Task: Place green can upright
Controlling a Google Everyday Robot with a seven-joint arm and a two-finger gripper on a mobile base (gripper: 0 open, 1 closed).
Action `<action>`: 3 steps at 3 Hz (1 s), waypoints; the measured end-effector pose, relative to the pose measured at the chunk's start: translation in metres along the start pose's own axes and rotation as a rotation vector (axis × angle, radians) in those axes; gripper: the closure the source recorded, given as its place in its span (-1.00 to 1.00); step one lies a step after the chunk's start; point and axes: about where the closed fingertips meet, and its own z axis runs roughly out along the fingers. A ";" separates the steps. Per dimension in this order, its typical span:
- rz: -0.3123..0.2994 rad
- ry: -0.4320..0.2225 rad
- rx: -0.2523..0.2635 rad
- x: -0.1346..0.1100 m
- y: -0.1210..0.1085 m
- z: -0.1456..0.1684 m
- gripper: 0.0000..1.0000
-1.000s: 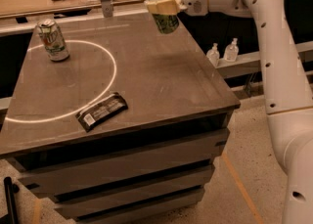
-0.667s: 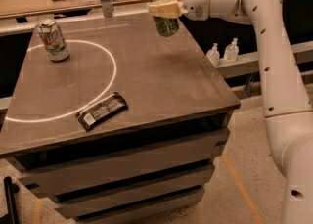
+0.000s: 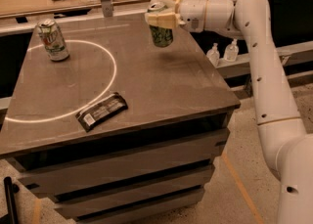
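Observation:
The green can is dark green with a silver top rim. It hangs roughly upright, slightly tilted, above the far right part of the dark table. My gripper is shut on the can's upper part, its pale fingers wrapped around it. The can's base is a little above the table surface, with its shadow on the table below it. The white arm reaches in from the right.
A white-and-green can with a red logo stands upright at the far left, on a white painted circle. A dark snack bar wrapper lies near the front. Bottles stand on the shelf at right; a cluttered desk is behind.
The gripper with the green can has shifted slightly left and lower, over the table's far right part. The other can and the wrapper have not moved.

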 end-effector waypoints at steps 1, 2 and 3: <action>0.044 0.025 0.002 -0.015 -0.004 0.001 1.00; 0.075 0.042 -0.010 -0.023 -0.007 -0.001 0.78; 0.094 0.050 -0.022 -0.026 -0.016 -0.006 0.32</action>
